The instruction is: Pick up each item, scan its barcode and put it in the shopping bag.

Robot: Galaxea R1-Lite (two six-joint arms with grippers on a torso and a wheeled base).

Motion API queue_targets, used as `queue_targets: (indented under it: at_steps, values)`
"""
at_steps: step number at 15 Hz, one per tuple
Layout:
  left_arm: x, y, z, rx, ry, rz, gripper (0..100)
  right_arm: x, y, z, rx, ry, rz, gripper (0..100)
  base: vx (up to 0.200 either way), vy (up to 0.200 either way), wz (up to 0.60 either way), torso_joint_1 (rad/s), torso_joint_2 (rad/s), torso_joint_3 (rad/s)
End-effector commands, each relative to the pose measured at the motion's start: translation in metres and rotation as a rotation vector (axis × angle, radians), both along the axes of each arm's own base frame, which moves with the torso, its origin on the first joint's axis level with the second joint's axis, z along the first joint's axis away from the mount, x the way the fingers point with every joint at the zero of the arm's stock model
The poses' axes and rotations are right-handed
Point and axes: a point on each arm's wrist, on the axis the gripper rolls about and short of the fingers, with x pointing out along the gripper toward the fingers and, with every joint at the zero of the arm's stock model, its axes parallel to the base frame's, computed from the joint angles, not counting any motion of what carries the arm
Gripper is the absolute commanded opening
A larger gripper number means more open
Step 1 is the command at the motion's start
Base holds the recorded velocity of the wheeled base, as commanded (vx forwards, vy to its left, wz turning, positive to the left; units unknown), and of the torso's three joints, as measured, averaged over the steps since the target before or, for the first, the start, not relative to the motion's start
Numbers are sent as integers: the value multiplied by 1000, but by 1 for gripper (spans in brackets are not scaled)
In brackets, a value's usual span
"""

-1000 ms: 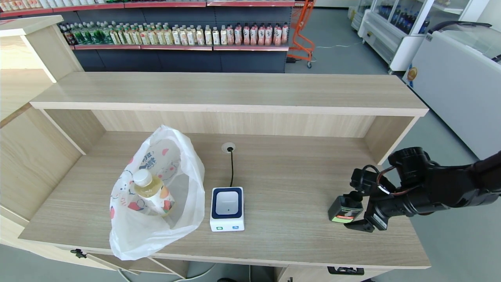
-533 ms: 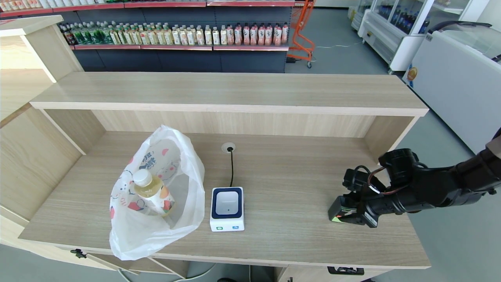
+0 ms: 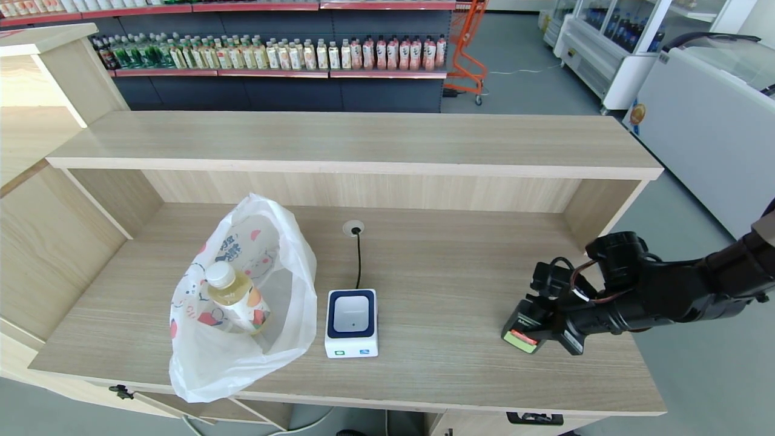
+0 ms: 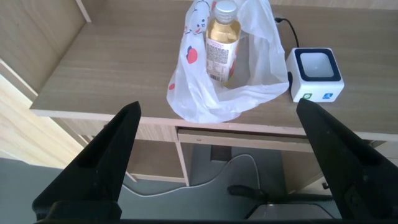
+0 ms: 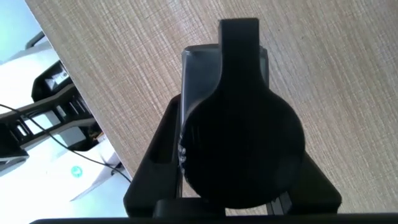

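Right gripper holds a dark pump bottle, counter's right
Fingers clamp it; left gripper's spread wide. Next, probably: carry bottle left over the scanner, barcode down

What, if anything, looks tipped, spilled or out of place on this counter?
Nothing stands out. The bottle stands in the shopping bag, the scanner sits flat, and the right claw grips a dark pump bottle, tilted, near the counter's right end.

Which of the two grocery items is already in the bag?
The white-capped bottle, standing inside the plastic bag; the dark pump bottle is gripped by the right gripper.
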Motion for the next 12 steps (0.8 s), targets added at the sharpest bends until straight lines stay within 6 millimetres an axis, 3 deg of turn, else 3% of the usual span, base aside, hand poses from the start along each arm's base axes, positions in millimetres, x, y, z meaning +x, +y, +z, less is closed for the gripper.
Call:
queue_targets:
  at_steps: [1,4,7,8,10,12]
  values:
    - [0,0,0,0,0,0,100,-3,-1,6,13,-12,3,0,0,0,0,0,0,0]
    - [0,0,0,0,0,0,100,-3,0,3,14,-8,5,0,0,0,0,0,0,0]
    - [0,0,0,0,0,0,100,-8,-10,33,22,-115,-24,0,0,0,0,0,0,0]
    - [0,0,0,0,0,0,100,-26,-31,57,22,-185,-83,0,0,0,0,0,0,0]
    - [0,0,0,0,0,0,100,-68,-59,83,-47,-326,-126,0,0,0,0,0,0,0]
    - [0,0,0,0,0,0,100,-110,-66,93,-164,-514,-84,0,0,0,0,0,0,0]
